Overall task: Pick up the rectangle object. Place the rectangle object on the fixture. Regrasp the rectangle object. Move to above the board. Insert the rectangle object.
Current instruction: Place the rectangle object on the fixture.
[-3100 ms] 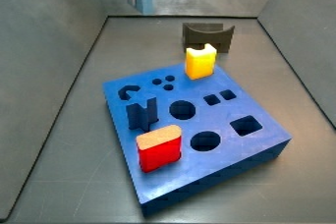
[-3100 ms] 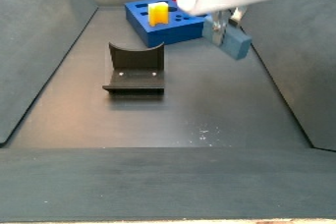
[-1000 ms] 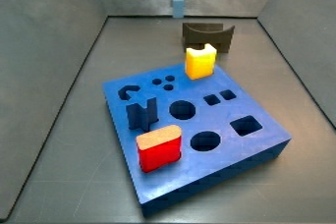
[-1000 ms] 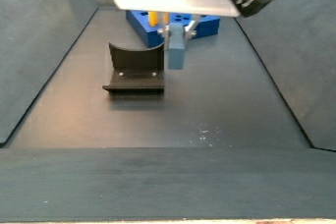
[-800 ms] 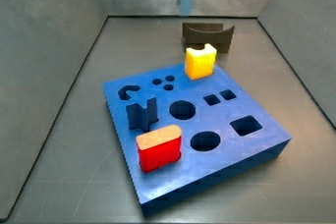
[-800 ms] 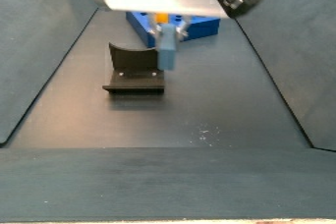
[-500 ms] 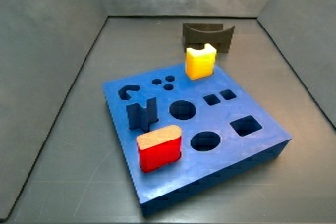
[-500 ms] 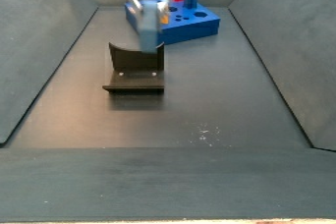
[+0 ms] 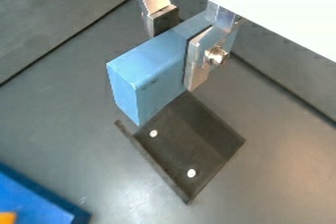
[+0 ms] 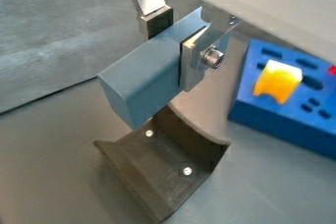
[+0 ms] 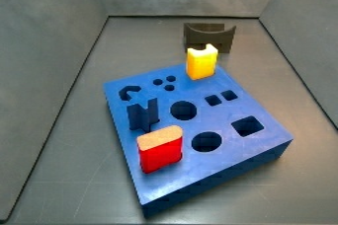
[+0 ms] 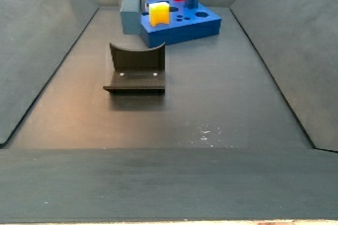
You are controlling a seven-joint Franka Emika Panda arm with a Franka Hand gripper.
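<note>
Lighting is even and diffuse; the dark worktop (image 12: 199, 111) shows soft glare. Side views are low-resolution; the gripper (image 9: 184, 31) appears sharp.

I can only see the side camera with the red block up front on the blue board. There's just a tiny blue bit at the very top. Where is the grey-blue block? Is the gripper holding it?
Observer: Yes. In both wrist views the gripper is shut on the rectangle object, with a silver finger on each side of it.
Operator: Is it sitting on the dark bracket thing yet?
Observer: Not yet. In a side view the rectangle object hangs with its long side roughly level above the fixture, and there looks to be a gap between them.
</note>
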